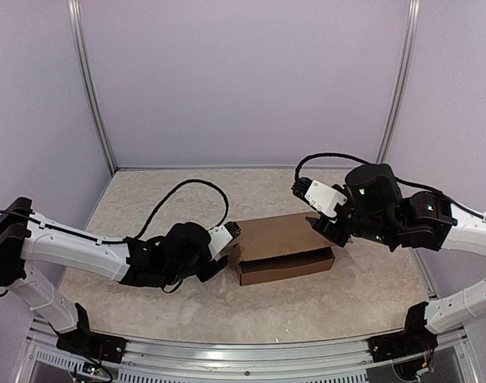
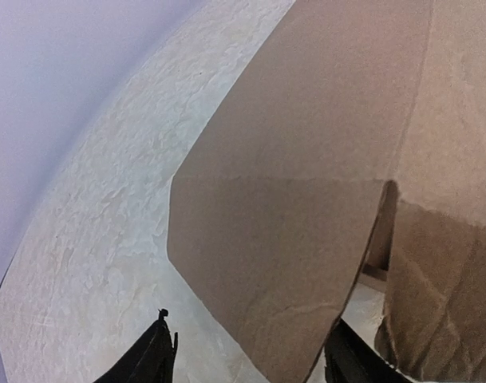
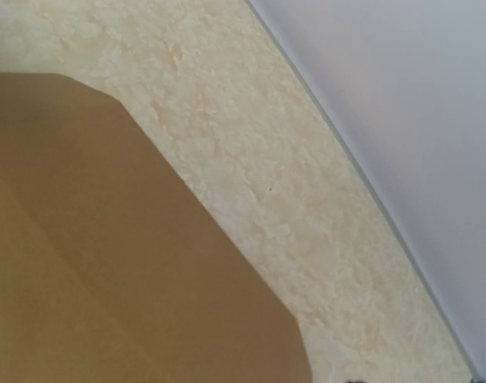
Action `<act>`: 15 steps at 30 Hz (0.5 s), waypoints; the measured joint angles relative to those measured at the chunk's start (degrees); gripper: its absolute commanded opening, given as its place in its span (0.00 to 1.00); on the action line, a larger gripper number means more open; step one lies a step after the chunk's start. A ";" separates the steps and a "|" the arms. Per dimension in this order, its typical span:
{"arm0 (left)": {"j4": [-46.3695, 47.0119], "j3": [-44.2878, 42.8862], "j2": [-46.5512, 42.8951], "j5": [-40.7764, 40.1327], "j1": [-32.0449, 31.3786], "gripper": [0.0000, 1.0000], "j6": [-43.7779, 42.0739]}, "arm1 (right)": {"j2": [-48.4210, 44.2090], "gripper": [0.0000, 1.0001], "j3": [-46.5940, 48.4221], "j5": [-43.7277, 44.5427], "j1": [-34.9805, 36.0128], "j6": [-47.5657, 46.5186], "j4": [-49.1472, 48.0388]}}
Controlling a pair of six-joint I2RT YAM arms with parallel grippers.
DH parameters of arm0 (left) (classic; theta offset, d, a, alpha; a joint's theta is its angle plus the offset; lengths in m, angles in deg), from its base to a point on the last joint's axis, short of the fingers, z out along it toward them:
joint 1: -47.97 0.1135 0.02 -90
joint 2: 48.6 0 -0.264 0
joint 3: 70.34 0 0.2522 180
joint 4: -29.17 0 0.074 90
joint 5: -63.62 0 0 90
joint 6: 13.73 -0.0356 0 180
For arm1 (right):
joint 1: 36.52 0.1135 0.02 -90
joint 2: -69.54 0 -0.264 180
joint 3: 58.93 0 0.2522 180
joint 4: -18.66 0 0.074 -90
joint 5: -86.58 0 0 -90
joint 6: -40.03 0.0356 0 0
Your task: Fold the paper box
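The box (image 1: 282, 247) sits in the middle of the overhead view, on the tabletop (image 1: 187, 303), between the two arms. It has a shallow base with a lid panel lying over it, seemingly not yet pressed flat.

The left fingers (image 2: 155, 363) stand apart on either side of a side flap (image 2: 274, 239) at the box's left end, released and not pinching it. In the wrist view one dark finger shows at the bottom left of the frame and the other at the bottom right, with the flap's tip between them. The right fingers (image 1: 326, 226) are at the lid's right end. I cannot tell whether they clench the board, since their own camera shows only cardboard, tabletop and wall (image 3: 402, 96).

To do this step well, I judge the left fingers should take the flap close to its crease, so that it turns along the scored line instead of buckling. The right side should steady the lid meanwhile. The flap probably has to tuck inside before the lid comes down.

The board is plain brown, matte, stiff yet light, with clipped corners and a faint fold line across the flap. The tabletop is pale, mottled and pebbly, so it should give some grip.
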 measured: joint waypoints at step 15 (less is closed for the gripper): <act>18.91 9.70 2.19 2.36 -1.11 0.42 -8.07 | -3.80 0.52 -3.85 -1.70 -1.05 4.92 -0.74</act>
